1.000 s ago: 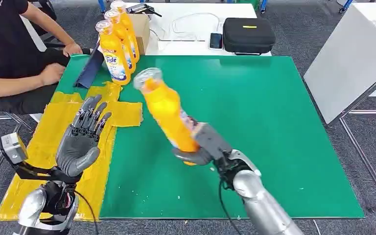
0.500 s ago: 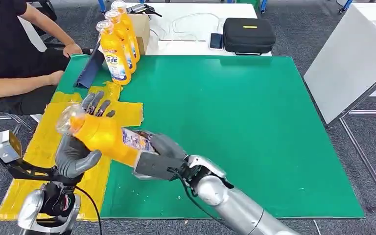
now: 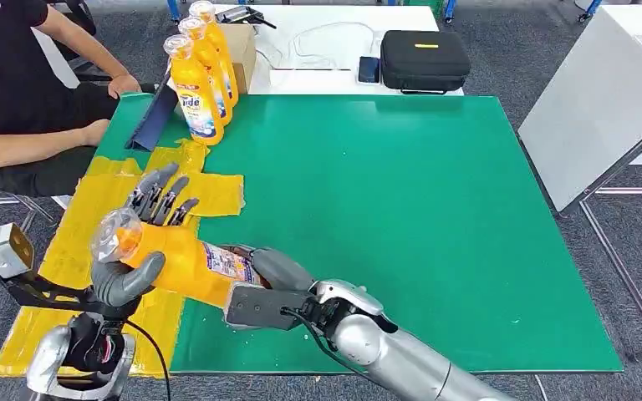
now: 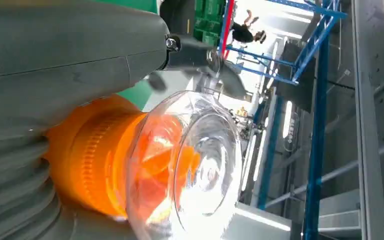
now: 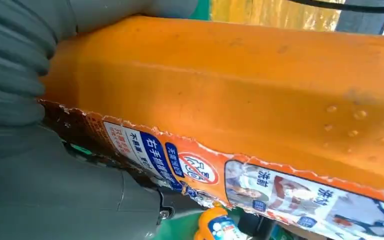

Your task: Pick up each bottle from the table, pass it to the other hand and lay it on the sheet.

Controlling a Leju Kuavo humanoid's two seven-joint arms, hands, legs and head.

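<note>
- The right hand (image 3: 261, 292) grips the orange bottle (image 3: 180, 255) by its base end, its fingers (image 3: 277, 266) wrapped round the body.
- The bottle lies tilted across the left hand (image 3: 134, 251), its clear cap (image 3: 115, 236) resting in the palm.
- The left hand's thumb (image 3: 134, 276) curls over the neck; its fingers (image 3: 163, 194) stay spread beyond the cap, above the yellow sheet (image 3: 75, 251).
- Three more bottles (image 3: 196, 83) stand well beyond the fingertips on the green surface (image 3: 401, 209).

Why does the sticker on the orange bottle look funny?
The label on the orange bottle is torn, with ragged edges. The bottle lies sideways between the right hand and left hand. The yellow sheet looks crinkled too.
</note>
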